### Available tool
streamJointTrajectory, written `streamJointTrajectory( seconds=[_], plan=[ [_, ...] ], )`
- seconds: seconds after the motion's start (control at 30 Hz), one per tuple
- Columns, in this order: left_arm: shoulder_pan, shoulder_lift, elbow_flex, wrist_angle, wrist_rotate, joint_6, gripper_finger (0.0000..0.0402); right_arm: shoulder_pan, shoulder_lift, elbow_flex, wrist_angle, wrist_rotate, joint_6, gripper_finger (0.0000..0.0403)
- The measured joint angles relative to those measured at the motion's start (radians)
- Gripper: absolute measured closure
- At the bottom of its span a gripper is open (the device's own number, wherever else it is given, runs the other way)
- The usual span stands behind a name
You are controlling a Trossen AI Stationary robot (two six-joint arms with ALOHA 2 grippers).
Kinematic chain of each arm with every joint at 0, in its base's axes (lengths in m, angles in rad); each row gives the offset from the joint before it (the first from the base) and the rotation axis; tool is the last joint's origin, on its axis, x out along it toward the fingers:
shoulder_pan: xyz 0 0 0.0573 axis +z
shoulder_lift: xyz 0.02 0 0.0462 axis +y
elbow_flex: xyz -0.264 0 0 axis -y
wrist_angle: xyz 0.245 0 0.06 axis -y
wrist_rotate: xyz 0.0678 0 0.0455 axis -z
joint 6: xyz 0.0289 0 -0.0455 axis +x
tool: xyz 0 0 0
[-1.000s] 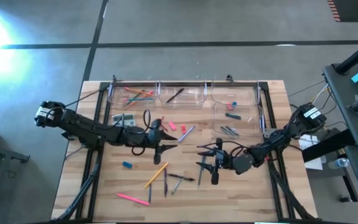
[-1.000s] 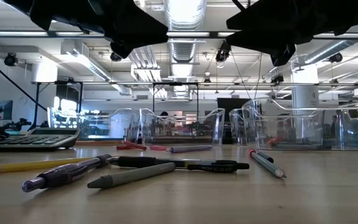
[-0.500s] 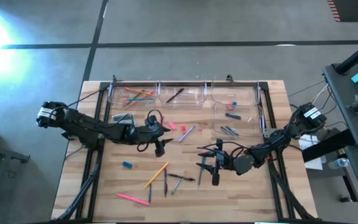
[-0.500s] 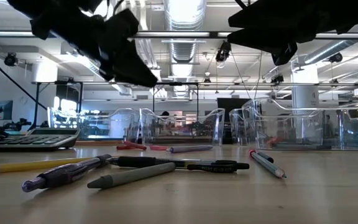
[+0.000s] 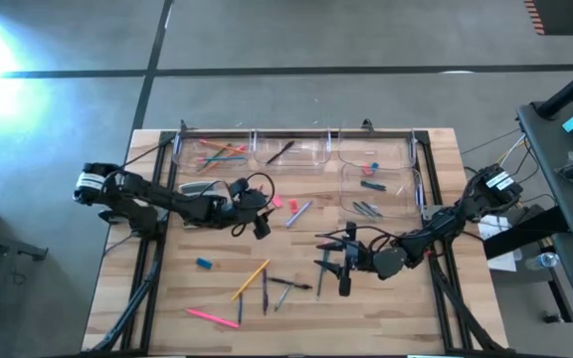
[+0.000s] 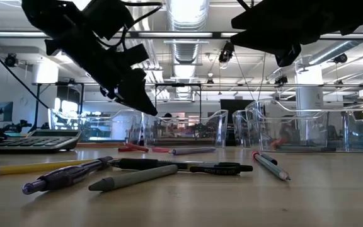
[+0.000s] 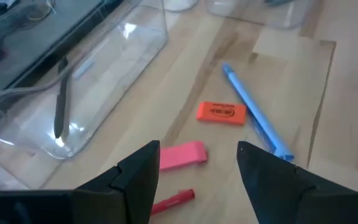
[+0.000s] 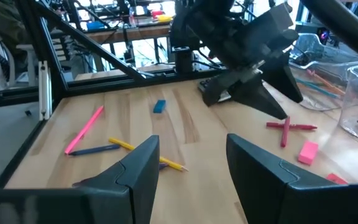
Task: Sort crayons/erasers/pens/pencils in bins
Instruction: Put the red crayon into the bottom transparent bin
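Observation:
My left gripper (image 5: 260,227) hangs open over the table's middle, just near of two erasers, one pink (image 7: 182,154) and one orange (image 7: 221,112). These lie flat beside a blue pen (image 7: 257,115) and a red crayon (image 7: 173,200). In the left wrist view the pink eraser shows between the fingers, untouched. My right gripper (image 5: 332,261) hovers open to the right, above loose pens (image 5: 318,267). An orange pencil (image 5: 250,279), a pink pencil (image 5: 207,316) and a blue eraser (image 5: 204,264) lie nearer the near edge. Four clear bins (image 5: 288,151) stand along the far edge and at the right.
A grey calculator (image 5: 197,189) lies left of my left gripper, beside the far-left bin (image 5: 210,151). The right-hand bins (image 5: 376,194) hold pens and erasers. Dark pens and a grey stick (image 6: 134,178) lie close to the near edge. Bare wood shows at the near right.
My left gripper has come down toward the table and tipped its fingers downward, shifting slightly toward the far edge and the pink eraser. It stays open. My right arm has kept still, and nothing on the table has moved.

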Motion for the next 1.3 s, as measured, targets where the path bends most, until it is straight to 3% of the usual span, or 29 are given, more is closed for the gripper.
streamJointTrajectory(
  seconds=[0.2,0.93,1.17,1.3],
  plan=[
    [0.007,-0.023,0.003,0.002,0.000,-0.032,0.0200,-0.007,0.001,-0.002,0.003,0.000,0.086,0.0227],
    [0.006,-0.077,0.005,0.003,0.003,-0.031,0.0200,-0.018,0.002,-0.002,-0.005,0.006,0.105,0.0227],
    [0.006,-0.078,0.005,0.012,0.001,0.007,0.0200,-0.018,0.003,-0.003,-0.031,0.006,0.122,0.0227],
    [0.005,-0.078,0.009,0.015,-0.041,0.102,0.0201,-0.018,0.003,-0.003,-0.030,0.006,0.121,0.0227]
  ],
)
